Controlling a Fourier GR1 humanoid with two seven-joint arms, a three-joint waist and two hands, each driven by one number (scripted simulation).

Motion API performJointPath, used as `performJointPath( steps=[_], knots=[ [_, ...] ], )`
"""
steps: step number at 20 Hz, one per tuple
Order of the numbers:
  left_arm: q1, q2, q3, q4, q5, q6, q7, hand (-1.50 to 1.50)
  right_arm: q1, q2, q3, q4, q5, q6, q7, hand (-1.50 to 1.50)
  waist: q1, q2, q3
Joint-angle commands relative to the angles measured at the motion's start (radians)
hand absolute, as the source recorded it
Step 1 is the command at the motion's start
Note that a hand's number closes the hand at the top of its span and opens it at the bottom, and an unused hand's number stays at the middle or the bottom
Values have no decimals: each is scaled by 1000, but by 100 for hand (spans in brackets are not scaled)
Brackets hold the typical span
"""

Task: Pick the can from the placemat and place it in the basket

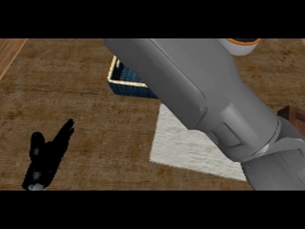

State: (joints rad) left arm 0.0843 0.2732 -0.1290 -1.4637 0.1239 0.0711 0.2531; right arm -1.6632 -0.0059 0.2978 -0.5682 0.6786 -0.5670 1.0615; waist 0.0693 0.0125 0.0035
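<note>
A: Head view, notes. Left hand (46, 156) low at the view's left over the brown counter (62, 89), fingers straight and a little spread, pointing up, holding nothing. Resting, I'd say.

B: And the right hand?

A: Not in view. Only the right forearm (201, 98) shows, a big grey limb running from the lower right up to the top centre, where it passes out of view. How its fingers stand, cannot tell.

B: What's around the arm?

A: Under it, a pale placemat (181, 147), the bare part showing left of the arm. No can on that visible part. Beyond, a dark blue basket (125, 78) with a light rim, mostly covered by the forearm. Top right, a white object with an orange top (243, 44), cut by the edge. Wooden box corner (300, 118) at the right.

B: The can itself?

A: Nowhere visible. Could be in the hidden hand, in the basket, or behind the arm.

B: Progress, then?

A: Judging by the arm stretched over the basket: carry or placing stage likely. Release unconfirmed.
</note>
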Motion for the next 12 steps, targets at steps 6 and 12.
performJointPath(
  steps=[6,12],
  knots=[
    [30,-25,-4,50,-10,8,6,0,137,6,-55,35,-119,-265,-72,150,-12,3,-6],
    [6,11,24,23,21,-37,51,0,199,6,32,42,-204,-336,-127,150,2,2,-5]
  ],
)
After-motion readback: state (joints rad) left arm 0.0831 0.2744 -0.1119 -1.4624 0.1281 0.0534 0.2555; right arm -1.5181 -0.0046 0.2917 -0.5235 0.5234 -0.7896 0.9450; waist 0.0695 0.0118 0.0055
